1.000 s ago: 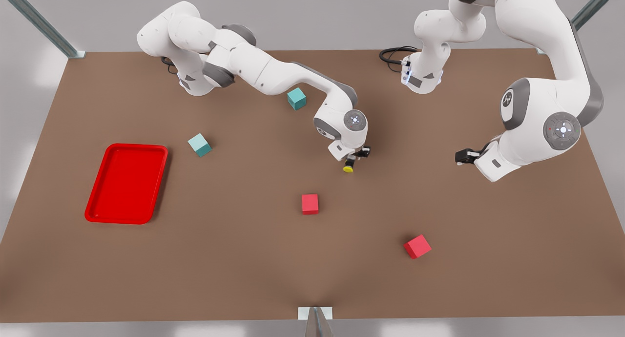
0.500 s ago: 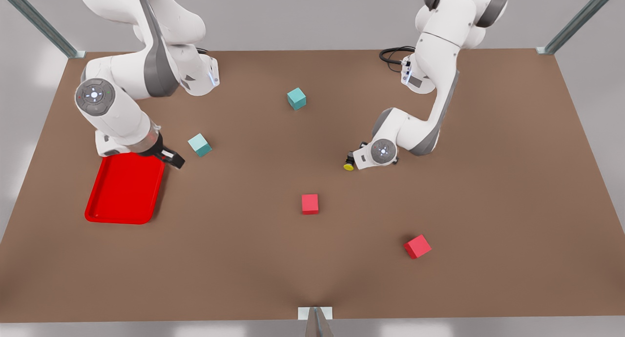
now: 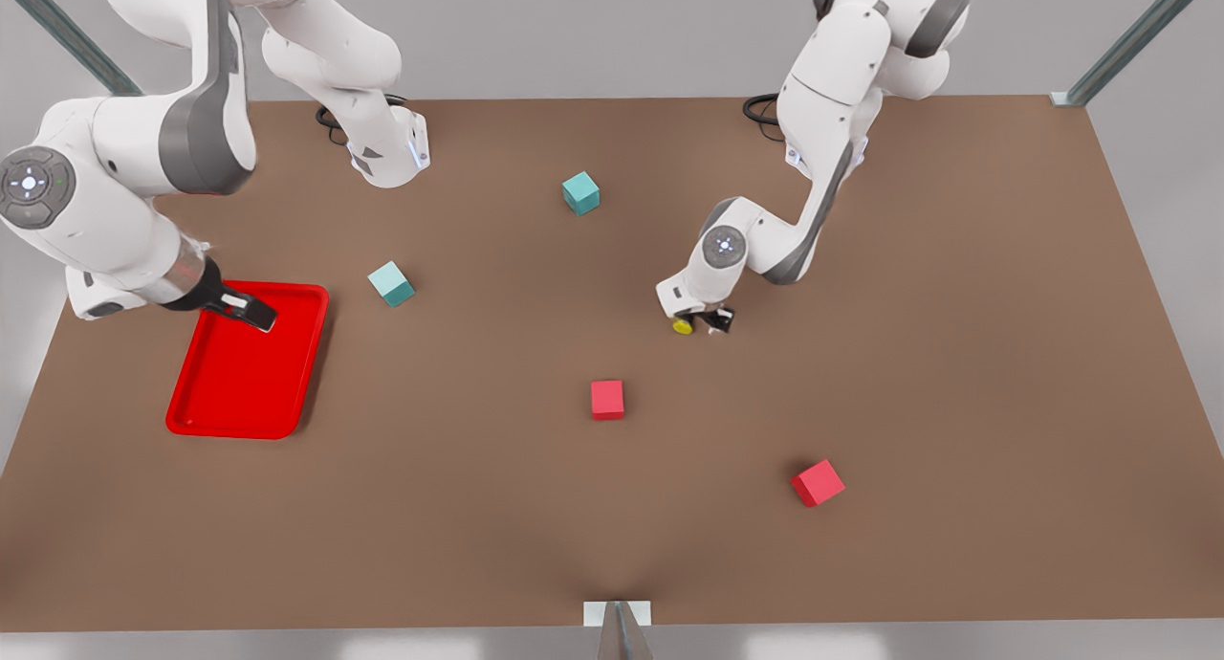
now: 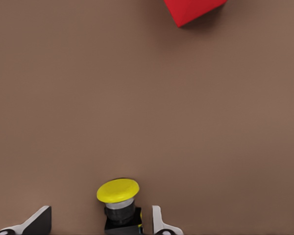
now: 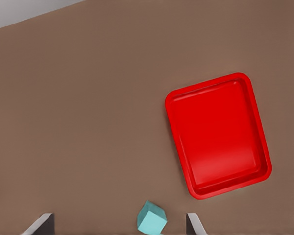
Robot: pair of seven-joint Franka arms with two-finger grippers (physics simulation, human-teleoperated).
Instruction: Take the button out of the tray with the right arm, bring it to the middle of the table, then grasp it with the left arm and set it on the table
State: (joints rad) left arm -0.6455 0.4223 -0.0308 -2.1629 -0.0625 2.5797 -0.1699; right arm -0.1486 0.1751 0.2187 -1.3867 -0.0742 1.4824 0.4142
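Button [image 3: 683, 326]: on the worktop [image 3: 956, 402], centre frame, front view. Tray [image 3: 191, 416], left, holds nothing.
Left gripper [image 3: 705, 321]: over button, jaws spread, one finger [image 4: 157, 223] beside it; release apparently made.
Right gripper [image 3: 251, 313]: above tray, jaws spread, waiting.
Remaining: left withdrawal.

Front cam: high, steep down-look over the whole tabletop [image 3: 956, 402], both arm bases at the far edge. Left wrist cam: close, low over the button [image 4: 118, 191], shared with front [image 3: 682, 326]. Right wrist cam: high above the tray [image 5: 218, 134], shared with front [image 3: 244, 373].
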